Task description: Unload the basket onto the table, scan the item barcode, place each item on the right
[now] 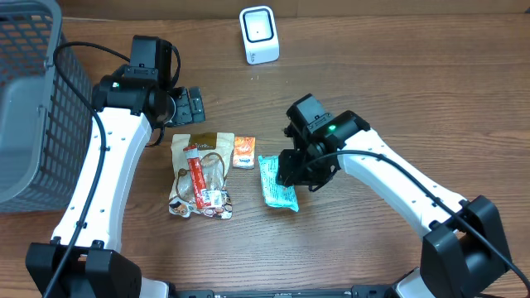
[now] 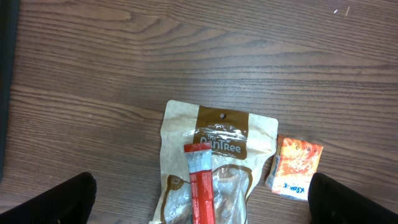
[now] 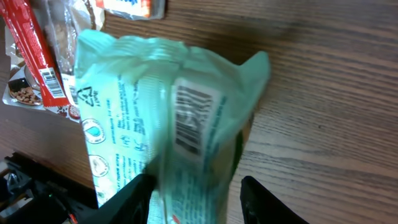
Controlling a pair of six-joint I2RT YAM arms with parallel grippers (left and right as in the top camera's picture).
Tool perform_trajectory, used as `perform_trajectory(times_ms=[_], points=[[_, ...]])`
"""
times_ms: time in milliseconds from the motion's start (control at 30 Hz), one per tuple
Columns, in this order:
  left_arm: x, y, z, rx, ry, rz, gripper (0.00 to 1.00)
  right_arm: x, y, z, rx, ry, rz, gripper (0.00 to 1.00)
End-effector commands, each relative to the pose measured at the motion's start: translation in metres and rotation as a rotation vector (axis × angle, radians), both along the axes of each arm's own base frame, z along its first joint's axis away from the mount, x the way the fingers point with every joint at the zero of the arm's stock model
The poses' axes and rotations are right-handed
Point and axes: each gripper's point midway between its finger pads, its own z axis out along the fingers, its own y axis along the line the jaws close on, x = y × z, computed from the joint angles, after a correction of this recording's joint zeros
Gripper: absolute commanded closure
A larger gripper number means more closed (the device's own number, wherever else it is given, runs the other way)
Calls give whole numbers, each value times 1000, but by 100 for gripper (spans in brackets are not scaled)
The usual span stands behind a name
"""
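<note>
On the wooden table (image 1: 397, 91), seen from overhead, a teal packet (image 1: 273, 184) lies near the middle, and the right gripper (image 1: 295, 172) is down on its right edge. Just left of it is a small orange packet (image 1: 243, 151), then a brown pouch (image 1: 201, 170) with a red stick (image 1: 196, 176) lying along it. A white scanner (image 1: 258, 35) stands at the far edge, well apart from the packets. A grey basket (image 1: 33, 108) fills the left side. The left gripper (image 1: 189, 105) hangs above the table beyond the pouch, with its jaws spread and nothing between them.

From the left wrist, the two dark fingertips (image 2: 62, 202) sit in the bottom corners, wide apart. The pouch and the red stick lie between them on the wood, with the orange packet to their right.

From the right wrist, the teal packet fills the view, creased and bulging up between the two black fingers (image 3: 264, 202), which are still closing around it. Its barcode (image 3: 191, 118) faces the camera. The red stick and the pouch show at the left edge.
</note>
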Motion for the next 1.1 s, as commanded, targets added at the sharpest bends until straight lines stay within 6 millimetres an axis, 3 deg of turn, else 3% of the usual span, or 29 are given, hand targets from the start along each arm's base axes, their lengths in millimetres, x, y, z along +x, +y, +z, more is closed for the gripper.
perform_trajectory(times_ms=[0,133,267,400,667,833,1067], points=[[4,1,5,-2,-15,16,0,1,-2,-1,-21,-17,-2,59],[4,1,5,-2,-15,16,0,0,-3,-1,-22,-15,-2,83],[4,1,5,-2,-15,16,0,1,-2,0,-19,-18,-3,96],[4,1,5,-2,-15,16,0,15,3,19,23,-52,-15,96],[4,1,5,-2,-15,16,0,68,3,78,145,-205,-91,96],[4,1,5,-2,-15,16,0,92,-1,78,164,-261,-125,96],[4,1,5,-2,-15,16,0,113,-12,51,64,-308,-159,96]])
